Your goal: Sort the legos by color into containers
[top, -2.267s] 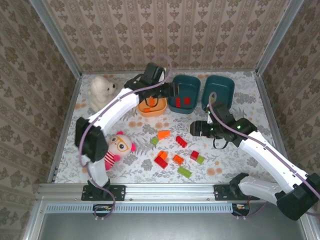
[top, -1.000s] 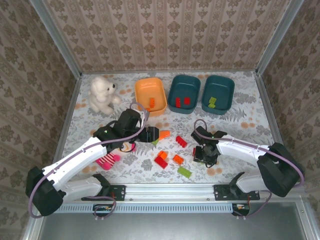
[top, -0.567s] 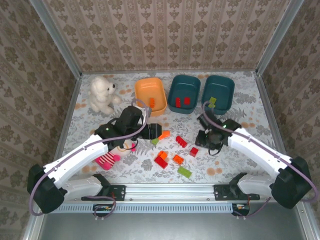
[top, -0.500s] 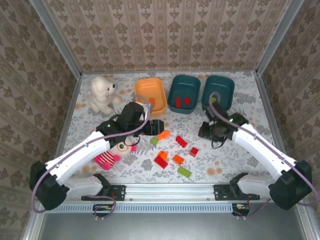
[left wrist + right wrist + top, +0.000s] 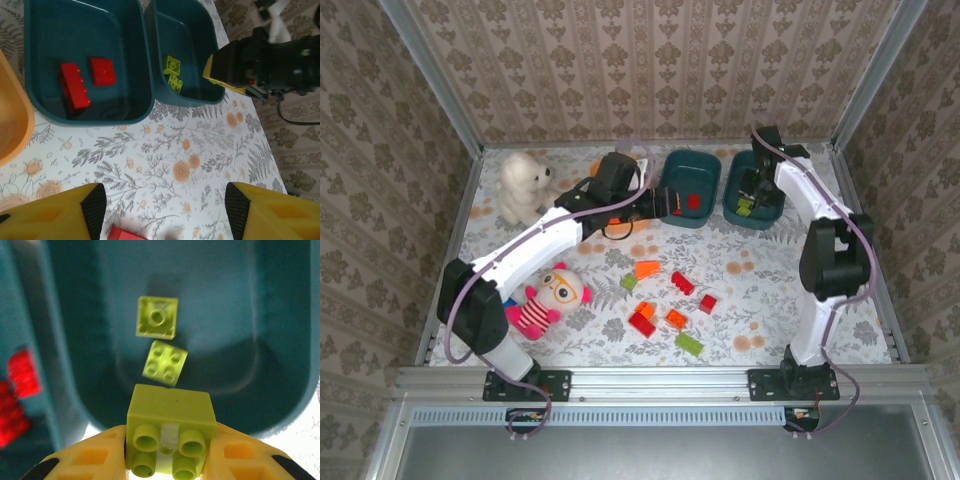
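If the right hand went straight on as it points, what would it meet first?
Probably the nearer loose green brick in the teal tub, just past the held brick; depth is unclear.

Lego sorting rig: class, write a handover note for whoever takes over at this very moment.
Right claw: shut on a green brick, over the right teal tub, which holds two green bricks.
Left claw: open, empty, near the middle teal tub, which holds two red bricks.
Orange tub: contents hidden.
To do: release the green brick; sort the loose red, orange and green bricks on the table.
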